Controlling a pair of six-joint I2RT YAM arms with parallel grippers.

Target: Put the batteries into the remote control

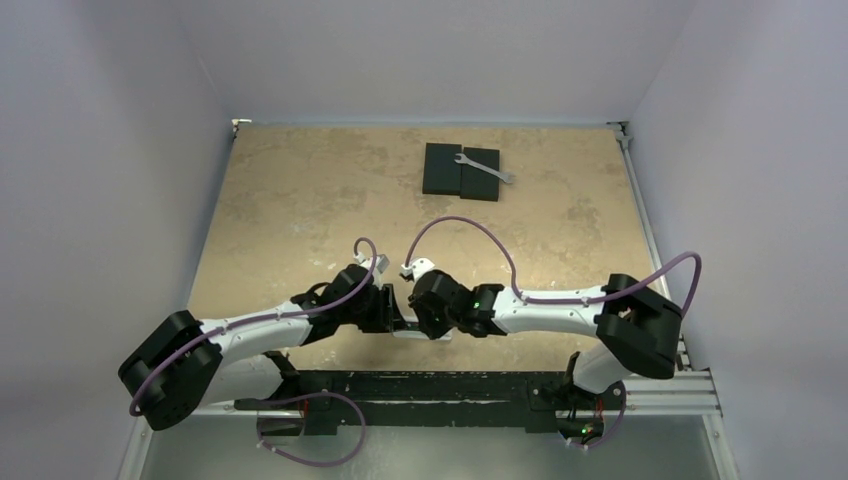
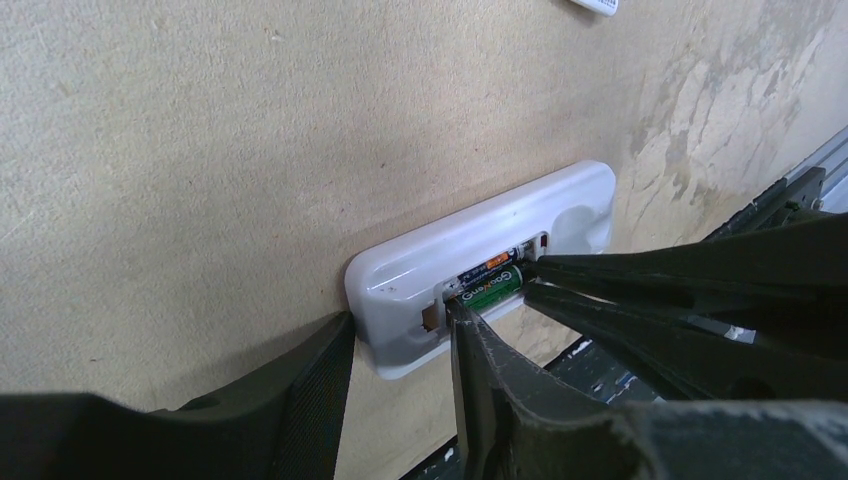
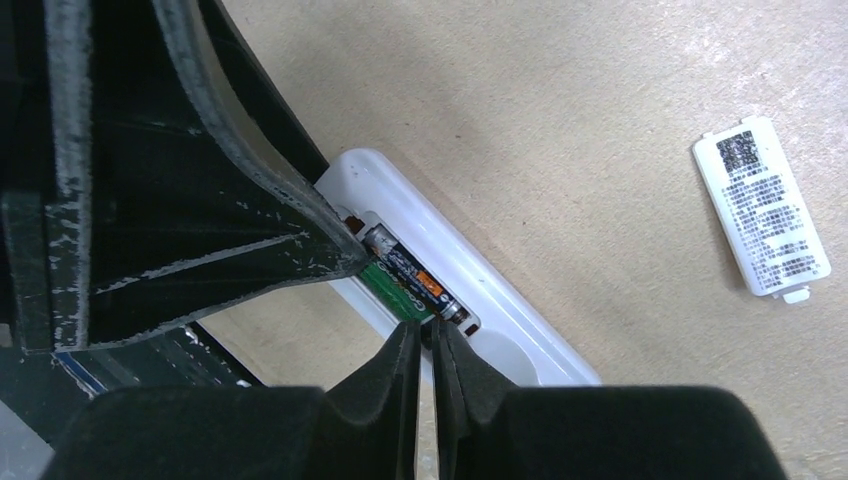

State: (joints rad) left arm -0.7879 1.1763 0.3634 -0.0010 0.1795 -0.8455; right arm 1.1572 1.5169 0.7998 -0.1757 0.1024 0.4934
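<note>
Two batteries (image 3: 410,275): side by side in an open recess, one black with an orange band, one green.
Remote control (image 2: 480,235): white, back up, flat on the worktop (image 1: 300,200) near its front edge, between both arms; it carries that recess.
Left claw (image 2: 400,315): part open, one finger by the short end of the white case, the other with its tip at the recess; gripping nothing I can see.
Right claw (image 3: 425,335): fingers all but together, tips at the cells' end, nothing between them.
Battery cover (image 3: 760,205): loose, lying near, apart.
Black blocks (image 1: 460,170): far side, silver wrench (image 1: 487,168) across them.
</note>
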